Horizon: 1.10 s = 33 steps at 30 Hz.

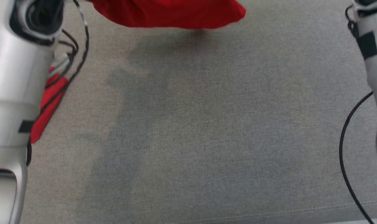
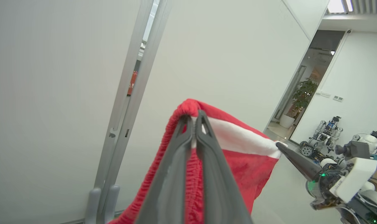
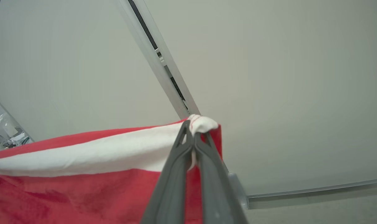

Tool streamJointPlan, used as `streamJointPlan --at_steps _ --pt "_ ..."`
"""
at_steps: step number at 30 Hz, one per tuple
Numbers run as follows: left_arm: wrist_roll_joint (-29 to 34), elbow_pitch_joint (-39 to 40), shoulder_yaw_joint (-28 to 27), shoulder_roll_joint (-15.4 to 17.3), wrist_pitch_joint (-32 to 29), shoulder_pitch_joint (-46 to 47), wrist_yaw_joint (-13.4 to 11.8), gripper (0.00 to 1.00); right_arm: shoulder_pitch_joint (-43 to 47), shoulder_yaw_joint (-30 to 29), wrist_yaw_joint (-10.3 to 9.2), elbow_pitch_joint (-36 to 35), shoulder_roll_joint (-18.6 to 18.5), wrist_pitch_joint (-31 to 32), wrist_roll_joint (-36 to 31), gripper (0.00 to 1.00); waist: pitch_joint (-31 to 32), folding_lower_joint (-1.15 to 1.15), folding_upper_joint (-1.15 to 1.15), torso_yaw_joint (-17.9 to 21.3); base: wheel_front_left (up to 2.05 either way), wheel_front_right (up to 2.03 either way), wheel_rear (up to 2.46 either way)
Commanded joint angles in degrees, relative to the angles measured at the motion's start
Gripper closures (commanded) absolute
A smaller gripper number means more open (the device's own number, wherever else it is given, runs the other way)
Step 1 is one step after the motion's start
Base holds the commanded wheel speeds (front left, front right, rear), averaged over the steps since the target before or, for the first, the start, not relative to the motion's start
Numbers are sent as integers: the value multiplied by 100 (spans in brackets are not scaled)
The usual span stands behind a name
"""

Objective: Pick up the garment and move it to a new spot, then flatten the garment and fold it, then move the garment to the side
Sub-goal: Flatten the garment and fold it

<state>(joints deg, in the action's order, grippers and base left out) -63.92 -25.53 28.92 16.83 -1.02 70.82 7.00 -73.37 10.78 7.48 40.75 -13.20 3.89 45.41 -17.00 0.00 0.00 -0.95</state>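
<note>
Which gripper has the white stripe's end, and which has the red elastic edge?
The right gripper pinches the garment's white stripe at its bunched end; the left gripper is shut on the gathered red edge.

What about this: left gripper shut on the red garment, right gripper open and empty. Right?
No. The right gripper is also shut on the garment, pinching its white band, per the right wrist view. The left gripper is shut on it as stated.
</note>
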Motion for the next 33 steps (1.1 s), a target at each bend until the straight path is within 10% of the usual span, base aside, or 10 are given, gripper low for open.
streamJointPlan --at_steps 1,18,33 --pt "81 -232 -20 -41 86 393 28 100 -423 50 3 223 5 -110 -171 100 -615 0 0 -51 0 0 0" --pt "-176 -1155 805 81 635 2461 56 100 -2732 1055 3 1528 91 -947 -424 100 -1083 0 0 31 0 0 0" --pt "-564 -168 1656 955 1538 -536 54 100 168 2583 3 -210 -534 -1034 1078 100 -579 0 0 346 0 0 0"
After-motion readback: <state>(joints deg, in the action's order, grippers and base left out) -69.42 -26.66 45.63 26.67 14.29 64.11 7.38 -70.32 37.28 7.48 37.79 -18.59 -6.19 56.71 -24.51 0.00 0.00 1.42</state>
